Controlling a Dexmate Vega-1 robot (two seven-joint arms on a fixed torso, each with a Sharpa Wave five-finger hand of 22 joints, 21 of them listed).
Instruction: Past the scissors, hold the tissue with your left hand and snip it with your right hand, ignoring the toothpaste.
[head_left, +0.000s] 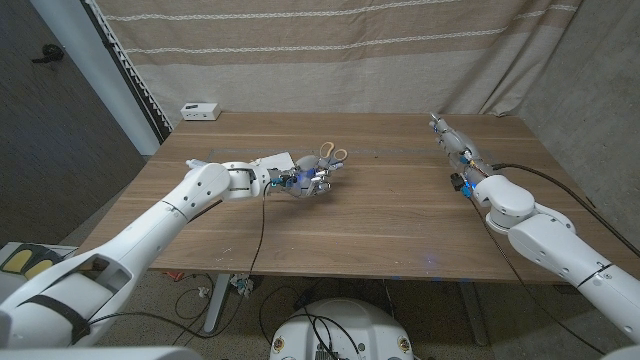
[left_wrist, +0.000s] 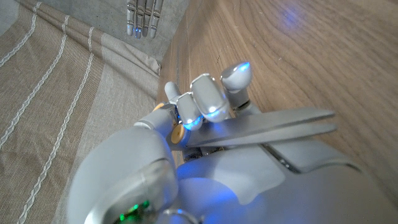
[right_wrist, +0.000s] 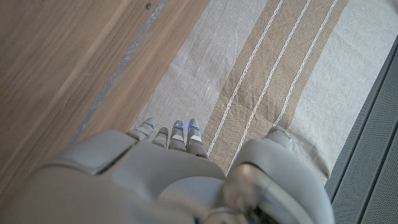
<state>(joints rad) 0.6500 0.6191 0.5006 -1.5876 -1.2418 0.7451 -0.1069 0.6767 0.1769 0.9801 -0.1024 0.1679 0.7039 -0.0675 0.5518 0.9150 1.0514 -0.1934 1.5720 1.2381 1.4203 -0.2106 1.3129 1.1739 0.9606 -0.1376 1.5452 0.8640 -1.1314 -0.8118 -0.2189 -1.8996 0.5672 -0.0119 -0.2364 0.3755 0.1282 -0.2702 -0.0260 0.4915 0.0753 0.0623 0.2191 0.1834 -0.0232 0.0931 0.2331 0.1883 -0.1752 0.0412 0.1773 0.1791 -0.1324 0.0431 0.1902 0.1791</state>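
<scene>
Near the middle of the table (head_left: 380, 215), a little toward the far edge, the left hand (head_left: 305, 181) grips the scissors (head_left: 331, 157). In the head view the orange handles stick out past the fingers toward the back of the table. In the left wrist view the closed grey blades (left_wrist: 273, 126) run out over the wood beside the curled fingers (left_wrist: 208, 99), whose tips glow blue. A white sheet, probably the tissue (head_left: 277, 162), lies on the table just behind the left hand and is partly hidden by it; whether the hand touches it cannot be told.

The right hand (head_left: 447, 137) is well apart, near the table's far right corner, with its fingers stretched out toward the curtain (head_left: 330, 60). In the right wrist view its fingers (right_wrist: 177, 132) point straight out together past the table edge, with nothing in them.

A small white box (head_left: 200, 110) sits at the far left corner.
</scene>
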